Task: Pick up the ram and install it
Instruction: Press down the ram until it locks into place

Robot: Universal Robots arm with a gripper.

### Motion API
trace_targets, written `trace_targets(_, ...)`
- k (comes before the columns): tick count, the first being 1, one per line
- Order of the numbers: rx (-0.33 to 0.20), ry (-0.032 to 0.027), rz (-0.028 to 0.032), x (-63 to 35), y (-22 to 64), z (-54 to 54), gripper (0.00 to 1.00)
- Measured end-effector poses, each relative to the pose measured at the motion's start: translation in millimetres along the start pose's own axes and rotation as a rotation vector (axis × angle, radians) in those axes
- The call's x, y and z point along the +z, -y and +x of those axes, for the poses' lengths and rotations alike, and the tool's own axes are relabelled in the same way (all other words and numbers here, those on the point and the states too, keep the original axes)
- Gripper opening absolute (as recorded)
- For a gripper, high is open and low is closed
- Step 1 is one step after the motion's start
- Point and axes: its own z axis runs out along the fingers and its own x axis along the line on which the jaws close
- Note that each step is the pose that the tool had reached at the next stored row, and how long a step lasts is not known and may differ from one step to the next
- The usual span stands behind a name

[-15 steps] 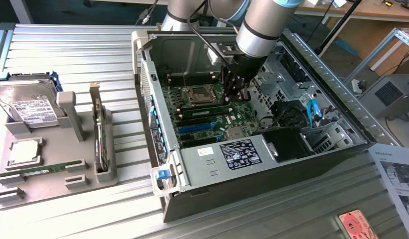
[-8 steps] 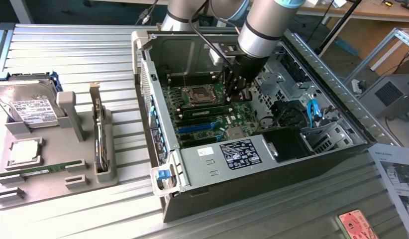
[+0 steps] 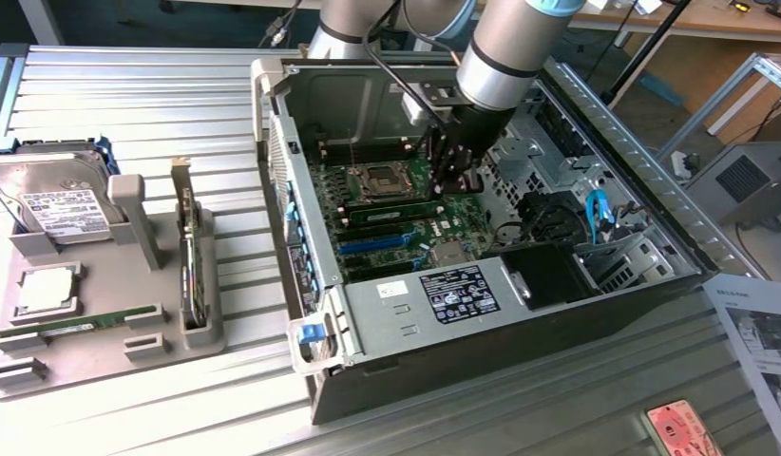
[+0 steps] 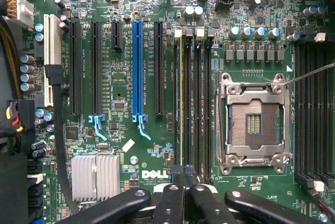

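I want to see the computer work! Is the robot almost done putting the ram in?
Nearly, it seems. Done: a ram stands slotted into the motherboard near the processor socket. In hand: nothing that I can see; the shut gripper is right at that stick's end. Left: I cannot tell whether it is clicked fully home.

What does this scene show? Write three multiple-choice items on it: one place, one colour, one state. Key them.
1. Where is the gripper?
A. over the grey tray
B. inside the open computer case, above the motherboard
C. over the printed sheet

2. What colour is the long slot between the black ones?
A. blue
B. red
C. yellow

3. How do the gripper's fingers stand?
A. wide apart
B. clamped on the hard drive
C. shut

Key:
1 B, the arm reaches down into the case.
2 A, the wrist view shows it blue.
3 C, the fingertips meet.
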Motion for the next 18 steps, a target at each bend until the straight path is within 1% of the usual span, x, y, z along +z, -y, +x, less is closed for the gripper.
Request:
trace_targets(4, 0.000, 0.0000, 0.0000, 0.0, 0.0, 0.0, 0.11)
trace_targets(6, 0.000, 0.0024, 0.0001, 0.1, 0.6, 0.0, 0.11)
trace_targets(7, 0.000, 0.0025, 0.0000, 0.0, 2.4, -0.1, 0.11)
trace_targets(10, 0.000, 0.0024, -0.0001, -0.4, 12.9, -0.1, 0.11)
trace_targets(11, 0.000, 0.0024, 0.0000, -0.4, 14.3, -0.2, 0.11)
trace_targets(15, 0.000, 0.0023, 0.0002, -0.3, 14.2, -0.1, 0.11)
trace_targets(16, 0.000, 0.0023, 0.0013, -0.2, 13.4, -0.1, 0.11)
trace_targets(18, 0.000, 0.0024, 0.0057, 0.2, 10.5, 0.0, 0.11)
